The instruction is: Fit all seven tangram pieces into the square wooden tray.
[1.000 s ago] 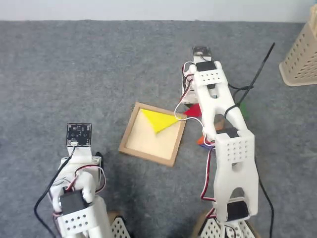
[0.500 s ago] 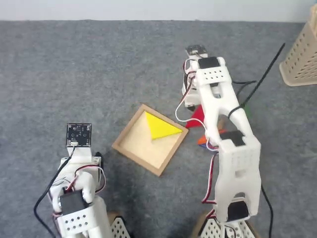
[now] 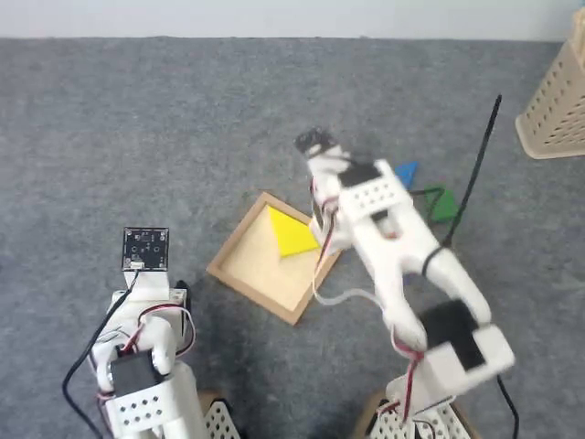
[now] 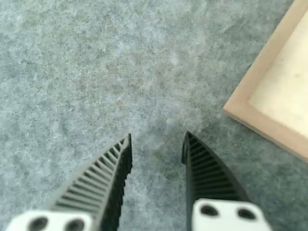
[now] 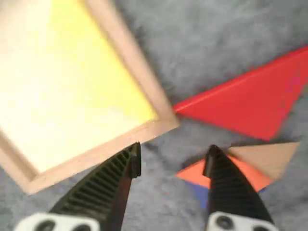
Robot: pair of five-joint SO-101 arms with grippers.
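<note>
High view is giving me the whole layout: the grey carpet [image 3: 137, 119] is covering the table and carrying everything. The right arm [image 3: 388, 229] is stretching out over the tray's edge. The left arm [image 3: 146, 384] is sitting folded close to its base, parked out of the way by my reckoning.

The square wooden tray [image 3: 239, 245] is lying turned like a diamond between the two arms. The yellow triangle [image 3: 291, 236] is resting inside it against the rim on the right arm's side. I judge that is leaving most of the floor free for the other six pieces.

The right claw [image 5: 173, 151] is hanging moderately wide and gripping nothing, above the carpet just off a tray corner. The red triangle [image 5: 245, 108] is lying just beside that corner, outside the rim. Next to it, the orange piece [image 5: 245, 180] and the tan triangle [image 5: 267, 156] are touching or overlapping; I cannot tell which. I am reading the claw's spot as a staging point between the tray and these loose pieces.

The green piece [image 3: 442, 205] and the blue piece [image 3: 407, 171] are waiting farther out, well apart from the tray.

The left claw [image 4: 156, 142] is hanging open over bare carpet near another tray corner, holding nothing.

I am finding no readable writing or labels anywhere.
</note>
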